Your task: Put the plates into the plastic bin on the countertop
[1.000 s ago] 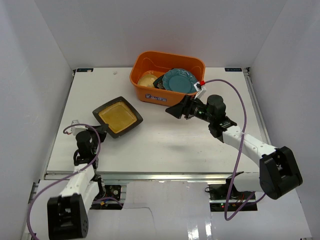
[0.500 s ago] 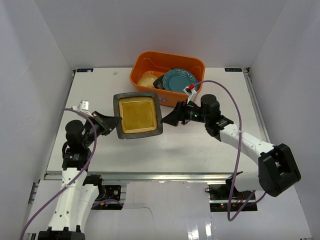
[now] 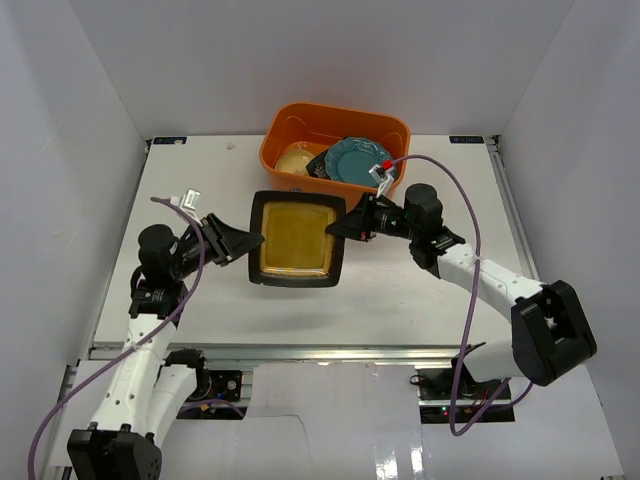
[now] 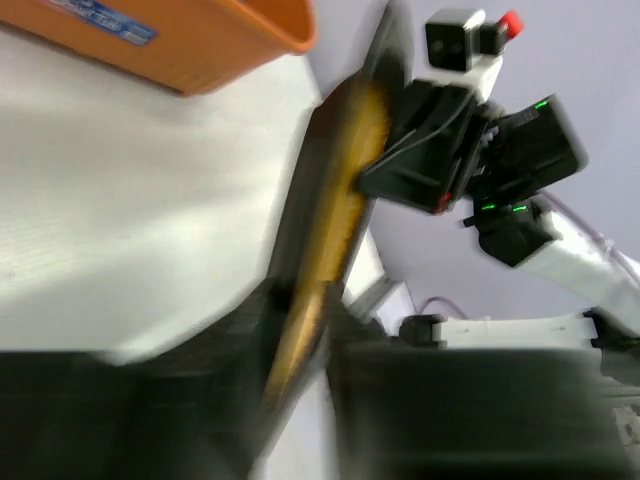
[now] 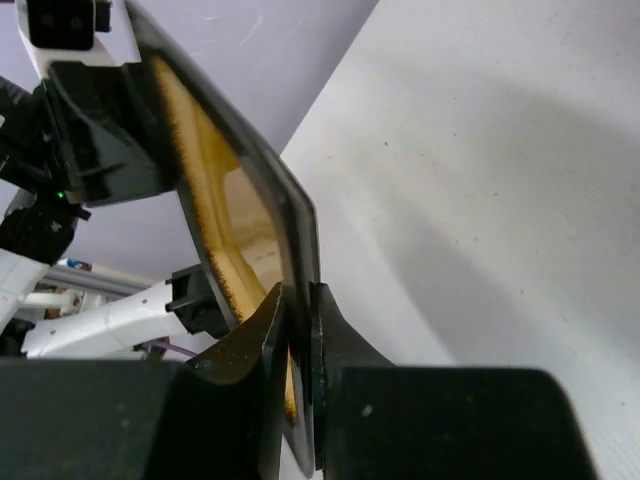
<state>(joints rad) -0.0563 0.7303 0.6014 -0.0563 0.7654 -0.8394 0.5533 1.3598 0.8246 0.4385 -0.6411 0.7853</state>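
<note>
Countertop: a white countertop (image 3: 420, 300) seen from above, with both arm bases at its 6 o'clock edge.

Plastic bin: an orange plastic bin (image 3: 330, 112) stands on the countertop at 12 o'clock, its labelled front wall facing the arms.

Amber plate: a square amber plate with a black rim (image 3: 295, 238) is near the middle of the view, at 6 o'clock from the bin and outside it. It is lifted off the countertop, and its shadow falls on the white surface below. The amber face is turned up toward the overhead camera.

Plates in the bin: a teal scalloped plate (image 3: 358, 160) leans in the bin's 3 o'clock half. A pale yellow plate (image 3: 293, 160) lies at 9 o'clock from it. A dark shape sits between them, too hidden to name.

Left gripper: the left gripper (image 3: 255, 243) meets the amber plate at the plate's 9 o'clock edge. In the left wrist view that rim (image 4: 340, 190) runs down between the two fingers. The picture is blurred, so whether they pinch the rim or have slackened cannot be told.

Right gripper: the right gripper (image 3: 340, 230) meets the same plate at its 3 o'clock edge. In the right wrist view the two fingers (image 5: 265, 315) are pressed together on the black rim, one on each face of the plate.
</note>
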